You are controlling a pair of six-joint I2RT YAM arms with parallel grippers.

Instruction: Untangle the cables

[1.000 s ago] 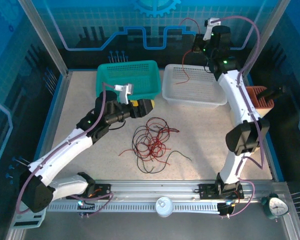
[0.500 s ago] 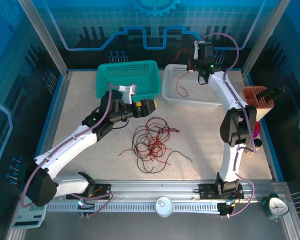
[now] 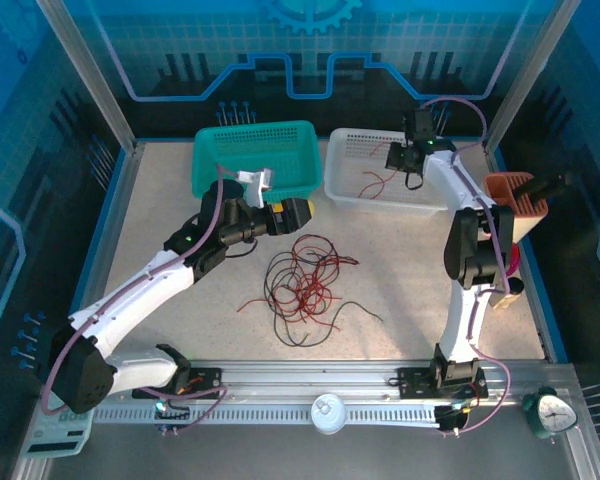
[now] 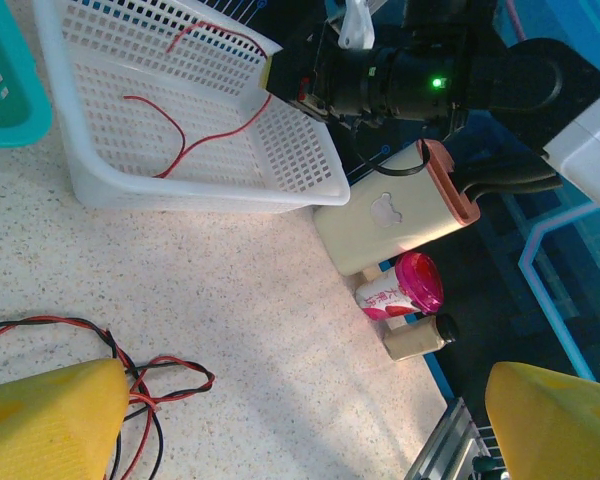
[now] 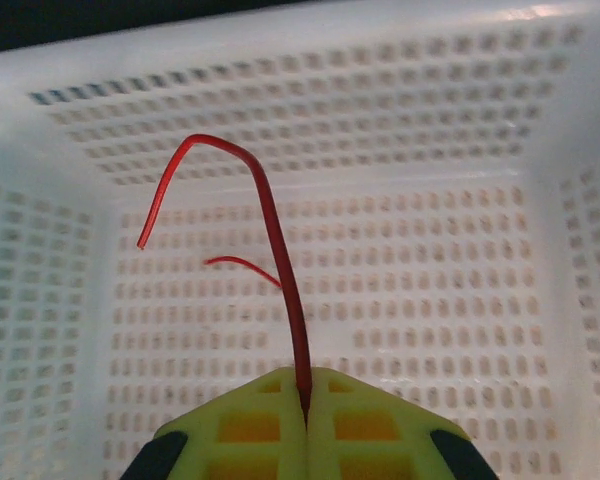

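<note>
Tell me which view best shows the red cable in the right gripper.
Right wrist: the red cable is close up, pinched in the shut right gripper above the white basket. Top external shows it tiny; left wrist shows it trailing across the basket.

Light bright and even, from above. Faint soft shadows on table [image 3: 410, 270]. Left wrist view: left fingers [image 4: 40, 420] blurred, pale glare patch on table beside them. Right wrist view: basket [image 5: 380, 250] washed out, soft.
</note>
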